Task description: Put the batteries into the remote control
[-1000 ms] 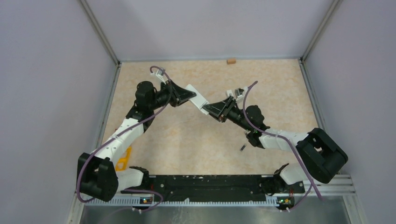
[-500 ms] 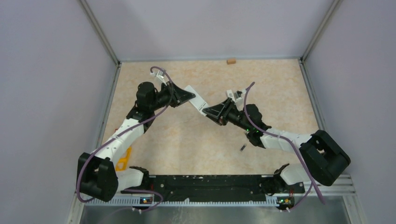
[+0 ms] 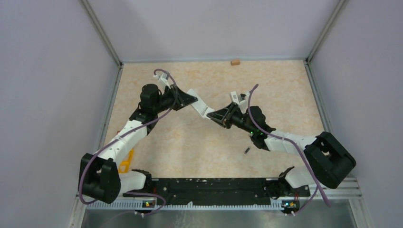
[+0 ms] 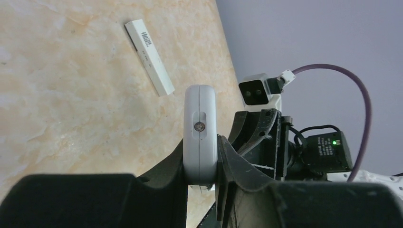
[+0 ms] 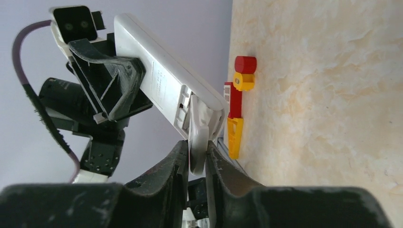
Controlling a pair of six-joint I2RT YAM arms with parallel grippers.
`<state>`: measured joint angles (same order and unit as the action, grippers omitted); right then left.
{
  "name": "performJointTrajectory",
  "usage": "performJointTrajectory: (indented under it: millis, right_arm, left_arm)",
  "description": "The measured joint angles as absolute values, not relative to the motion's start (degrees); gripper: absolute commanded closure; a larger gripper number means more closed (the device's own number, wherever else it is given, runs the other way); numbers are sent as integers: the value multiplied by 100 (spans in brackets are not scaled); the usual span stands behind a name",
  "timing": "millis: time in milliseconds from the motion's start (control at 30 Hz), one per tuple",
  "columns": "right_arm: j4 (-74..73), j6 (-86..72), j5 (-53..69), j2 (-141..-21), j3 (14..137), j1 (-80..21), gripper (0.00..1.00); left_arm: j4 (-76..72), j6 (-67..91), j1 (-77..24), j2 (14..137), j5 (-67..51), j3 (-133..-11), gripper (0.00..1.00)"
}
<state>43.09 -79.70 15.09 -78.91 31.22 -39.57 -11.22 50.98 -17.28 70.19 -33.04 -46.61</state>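
- The remote control (image 4: pixel 200 123) is held off the bench, above its middle and somewhat toward the far edge. It is clamped edge-on in the left hand (image 4: pixel 200 156).
- The right hand (image 5: pixel 196 152) is closed on a white flap (image 5: pixel 198 137) at the remote's free end. The flap is judged to be the battery cover, though whether it is being opened or shut cannot be told.
- One battery (image 3: pixel 246 150) is seen lying on the bench (image 3: pixel 190 147), right of middle and nearer the near edge, well apart from both hands.
- The other batteries cannot be found in any view, and whether any sit inside the remote cannot be told.
- A slim white bar (image 4: pixel 148 57) lies flat on the bench, untouched.
- The task is judged unfinished: at least the loose battery is left to be picked up and seated, and the cover then closed.
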Motion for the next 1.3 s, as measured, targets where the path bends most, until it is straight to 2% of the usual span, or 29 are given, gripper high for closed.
performJointTrajectory:
  millis: [67,367,567,967,1067,1300]
  right_arm:
    - [4211,-7940,1514,-7889,3122,-3957,100]
    - [4058,-7841,1577,-7885,3122,-3957,100]
    - [3610,-7238,1483,-7762,3089,-3957,100]
    - [2646,-6099,1090,-8217,2906,-3957,94]
    - [2600,-5981,1028,-8388,2766,-3957,90]
    - [2073,-5706,873,-8508,2626,-3957,71]
  left_arm:
    - [-1015,4956,-1730,7065,-3242,-4659,100]
    - [-436,4353,-1730,7142,-2740,-4554,100]
    - [-145,4069,-1728,7142,-2220,-4543,100]
    - [8,3916,-1728,6947,-1737,-4469,100]
    - [-5,3896,-1728,6775,-1728,-4416,100]
    - [-165,3769,-1728,6519,-2012,-4338,100]
